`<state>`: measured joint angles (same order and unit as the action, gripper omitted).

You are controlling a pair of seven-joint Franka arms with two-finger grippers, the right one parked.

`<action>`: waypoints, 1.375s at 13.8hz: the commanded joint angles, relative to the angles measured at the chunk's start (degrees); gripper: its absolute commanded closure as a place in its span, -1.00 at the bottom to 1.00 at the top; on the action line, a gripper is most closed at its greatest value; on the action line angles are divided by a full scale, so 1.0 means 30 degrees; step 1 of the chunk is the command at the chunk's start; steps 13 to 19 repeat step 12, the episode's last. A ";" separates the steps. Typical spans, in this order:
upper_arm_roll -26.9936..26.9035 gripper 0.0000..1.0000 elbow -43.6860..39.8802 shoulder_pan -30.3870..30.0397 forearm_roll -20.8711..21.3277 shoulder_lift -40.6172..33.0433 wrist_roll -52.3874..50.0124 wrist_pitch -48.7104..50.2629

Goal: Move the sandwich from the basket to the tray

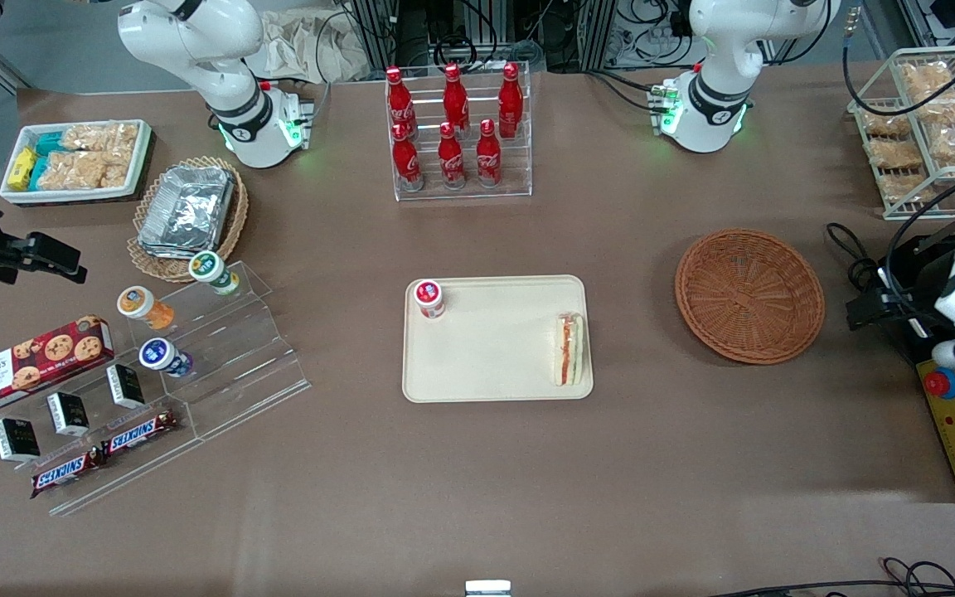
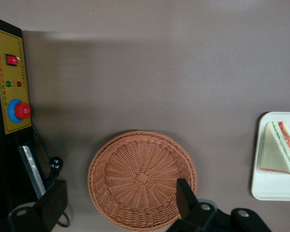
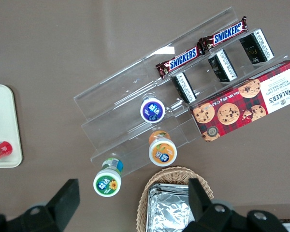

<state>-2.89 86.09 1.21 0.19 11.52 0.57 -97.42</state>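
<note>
Rough woven wicker basket [image 1: 749,295], smooth matt plastic tray [image 1: 494,365], matt black gripper [image 2: 118,205].

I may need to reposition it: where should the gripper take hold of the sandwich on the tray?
Probably from above, across the sandwich's flat bread faces near mid-length: it lies at the tray's edge nearest the basket. The open gripper hangs above the basket.

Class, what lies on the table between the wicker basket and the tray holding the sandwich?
Only bare tabletop, per the front view, separates basket and tray.
</note>
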 commanded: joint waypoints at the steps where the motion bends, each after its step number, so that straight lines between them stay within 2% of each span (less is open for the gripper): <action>1: -0.0736 -1.00 0.0398 0.0563 -0.0327 -0.0560 0.0806 0.0421; 19: -0.0678 -1.00 0.0221 0.0445 -0.0327 -0.0530 0.0894 0.0480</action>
